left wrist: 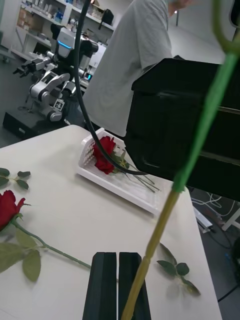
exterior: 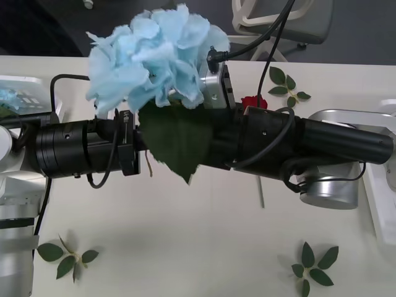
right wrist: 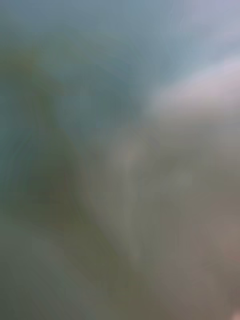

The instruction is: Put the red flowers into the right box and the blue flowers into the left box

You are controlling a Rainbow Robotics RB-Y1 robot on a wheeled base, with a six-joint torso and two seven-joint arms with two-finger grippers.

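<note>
White desk [exterior: 204, 235] under both arms, crossed at mid-height. Blue flower [exterior: 151, 55] held high over desk centre; stem [left wrist: 200, 125] runs beside left pincer [left wrist: 118, 285], black fingers together, stem outside them. Right pincer state: cannot tell. Judgement: carry bloom to left box [exterior: 21, 93], keep stem clear of cables. Red rose [left wrist: 7, 207] lies on desk; two more in right box [left wrist: 125, 187]. Loose leaf sprigs [exterior: 315, 266] scattered.

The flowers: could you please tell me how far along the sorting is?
Done: two red roses lie in the right box. In hand: a blue flower is up between the arms, its stem beside the shut left hand. Left: a third rose lies on the table.
</note>
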